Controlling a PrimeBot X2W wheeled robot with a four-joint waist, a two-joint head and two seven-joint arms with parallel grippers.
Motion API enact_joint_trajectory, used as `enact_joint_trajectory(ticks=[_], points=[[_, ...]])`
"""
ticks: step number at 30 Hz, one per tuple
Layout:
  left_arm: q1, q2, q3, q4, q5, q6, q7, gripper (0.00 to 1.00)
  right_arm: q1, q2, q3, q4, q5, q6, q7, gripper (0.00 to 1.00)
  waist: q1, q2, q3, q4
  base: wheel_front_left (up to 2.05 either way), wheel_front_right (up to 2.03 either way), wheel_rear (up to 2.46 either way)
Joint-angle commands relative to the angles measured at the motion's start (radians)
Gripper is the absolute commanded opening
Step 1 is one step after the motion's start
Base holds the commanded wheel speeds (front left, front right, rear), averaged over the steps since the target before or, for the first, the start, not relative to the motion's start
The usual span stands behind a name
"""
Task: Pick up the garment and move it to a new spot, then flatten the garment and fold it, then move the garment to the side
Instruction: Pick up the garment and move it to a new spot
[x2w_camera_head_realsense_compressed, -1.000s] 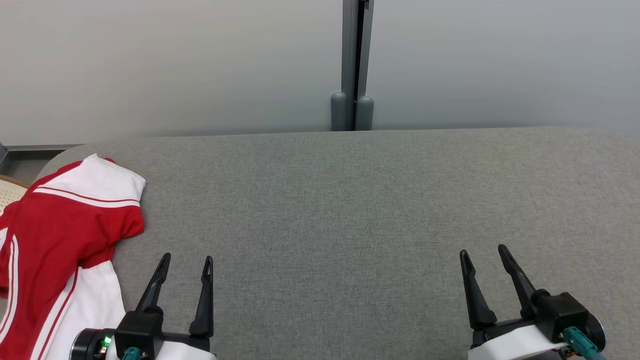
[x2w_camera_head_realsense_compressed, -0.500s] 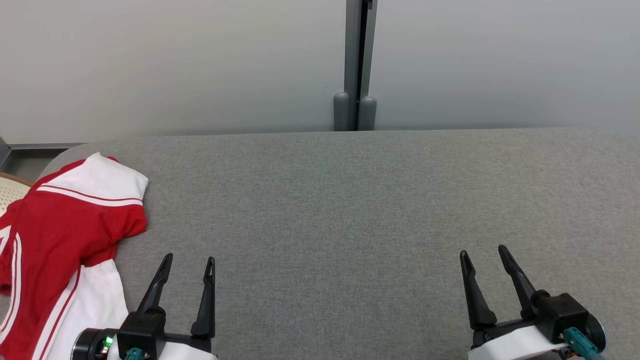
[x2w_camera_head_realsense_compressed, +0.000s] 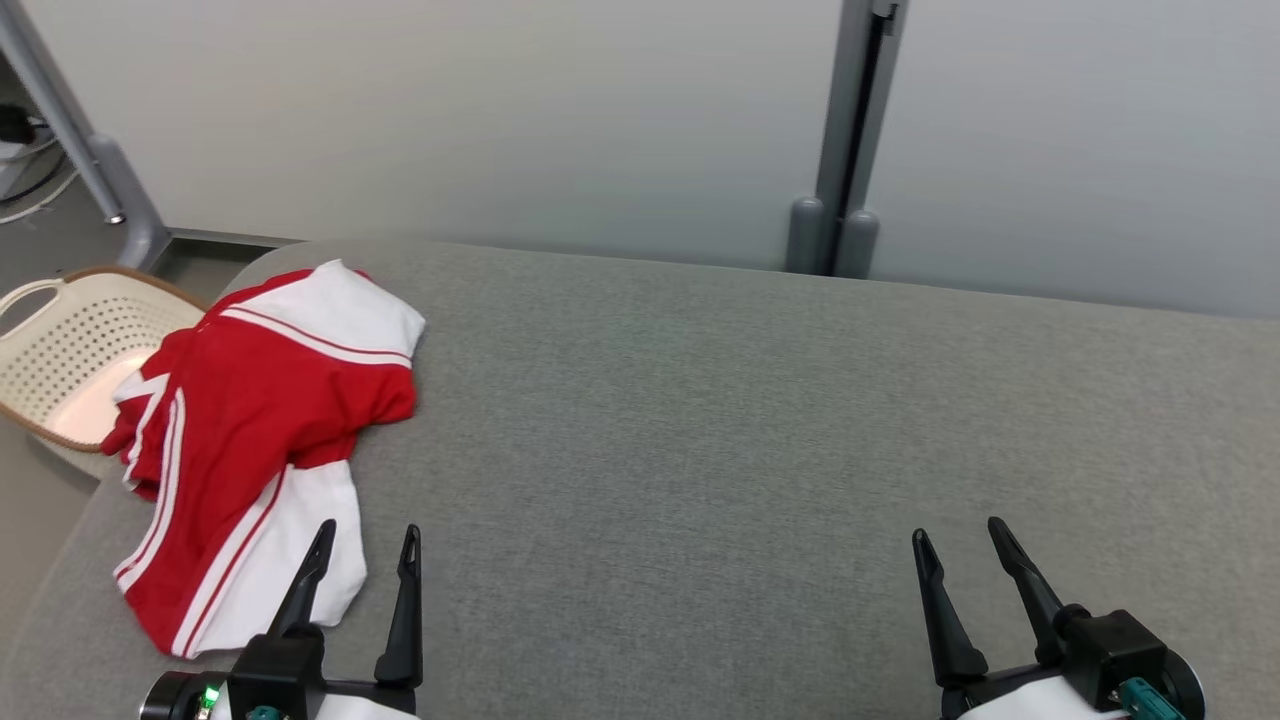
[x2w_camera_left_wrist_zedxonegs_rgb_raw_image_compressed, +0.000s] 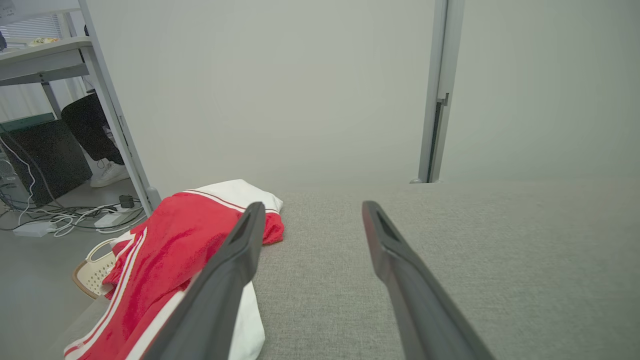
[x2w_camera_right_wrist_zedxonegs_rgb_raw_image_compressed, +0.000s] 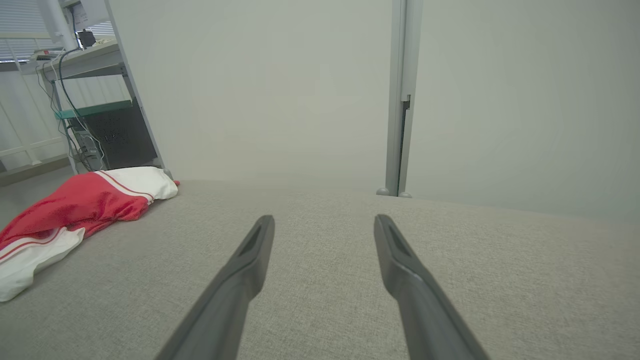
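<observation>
The garment (x2w_camera_head_realsense_compressed: 250, 420) is red and white with thin stripes and lies crumpled at the left end of the grey fabric table (x2w_camera_head_realsense_compressed: 700, 420); one edge hangs over the table's side. My left gripper (x2w_camera_head_realsense_compressed: 368, 545) stands open at the lower left, its fingertips just beside the garment's near white corner, holding nothing. My right gripper (x2w_camera_head_realsense_compressed: 958, 542) stands open at the lower right, far from the cloth. The left wrist view shows the garment (x2w_camera_left_wrist_zedxonegs_rgb_raw_image_compressed: 170, 250) left of the gripper (x2w_camera_left_wrist_zedxonegs_rgb_raw_image_compressed: 312, 210). In the right wrist view the garment (x2w_camera_right_wrist_zedxonegs_rgb_raw_image_compressed: 75, 205) lies far left of that gripper (x2w_camera_right_wrist_zedxonegs_rgb_raw_image_compressed: 325, 222).
A cream perforated basket (x2w_camera_head_realsense_compressed: 70, 345) stands on the floor left of the table, partly under the garment's hanging edge. A pale partition wall with a grey post (x2w_camera_head_realsense_compressed: 850, 130) runs behind the table. A desk frame, cables and a person's leg (x2w_camera_left_wrist_zedxonegs_rgb_raw_image_compressed: 95, 135) are beyond the left end.
The head camera has turned left, so the whole picture has shifted right and the basket and more of the garment are now in it. Both grippers stay open.
</observation>
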Motion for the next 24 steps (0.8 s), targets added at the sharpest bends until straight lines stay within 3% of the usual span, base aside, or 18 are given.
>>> enact_joint_trajectory(ticks=[1,10,20,24], points=[[0.012,0.003,0.010,0.000,0.005,0.005,-0.005,1.00,0.010,-0.002,0.007,0.000,0.002,0.000,-0.006,1.00,0.0000,0.0000,-0.006,0.101,0.00,0.00,0.00],[0.035,0.003,0.038,-0.009,0.004,0.007,-0.005,1.00,0.021,-0.003,0.021,0.004,0.011,0.000,-0.006,1.00,0.0000,0.0000,-0.005,0.277,0.00,0.00,0.00],[0.032,0.003,0.056,-0.051,-0.043,0.048,-0.005,1.00,-0.042,-0.003,0.065,0.034,-0.026,0.000,-0.006,1.00,0.0000,0.0000,0.061,0.318,0.00,0.00,0.00],[-0.049,0.003,0.065,-0.054,-0.025,0.021,-0.005,1.00,-0.064,-0.003,0.059,0.033,-0.054,0.000,-0.006,1.00,0.0000,0.0000,0.111,0.323,0.00,0.00,0.00]])
